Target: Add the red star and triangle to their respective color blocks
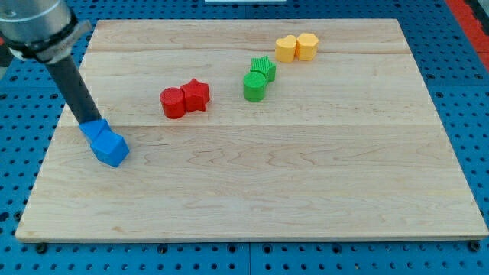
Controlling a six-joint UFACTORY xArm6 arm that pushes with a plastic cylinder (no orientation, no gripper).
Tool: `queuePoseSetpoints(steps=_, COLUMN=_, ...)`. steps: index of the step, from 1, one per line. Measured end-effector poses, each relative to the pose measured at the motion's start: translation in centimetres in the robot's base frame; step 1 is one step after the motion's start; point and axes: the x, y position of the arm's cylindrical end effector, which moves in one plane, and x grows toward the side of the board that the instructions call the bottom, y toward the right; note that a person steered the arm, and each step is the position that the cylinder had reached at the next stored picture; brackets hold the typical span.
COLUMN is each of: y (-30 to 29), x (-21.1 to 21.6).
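Note:
The red star [197, 95] touches a red round block [173, 102] at the board's upper middle-left. Two blue blocks lie together at the view's left: a blue triangle-like block [95, 131] and a blue cube [111, 148] just below-right of it. My tip [86, 122] is at the upper-left edge of the blue triangle-like block, touching or nearly touching it. The rod leans up to the view's top left.
A green round block [254, 85] and a green ridged block [263, 68] sit together above the middle. Two yellow blocks [296, 47] touch near the top edge. The wooden board [267, 191] lies on a blue pegboard.

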Motion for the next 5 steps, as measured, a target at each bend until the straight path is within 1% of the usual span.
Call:
queuePoseSetpoints(steps=1, y=0.3, x=0.9)
queuePoseSetpoints(steps=3, y=0.1, x=1.0)
queuePoseSetpoints(steps=5, y=1.3, x=1.0)
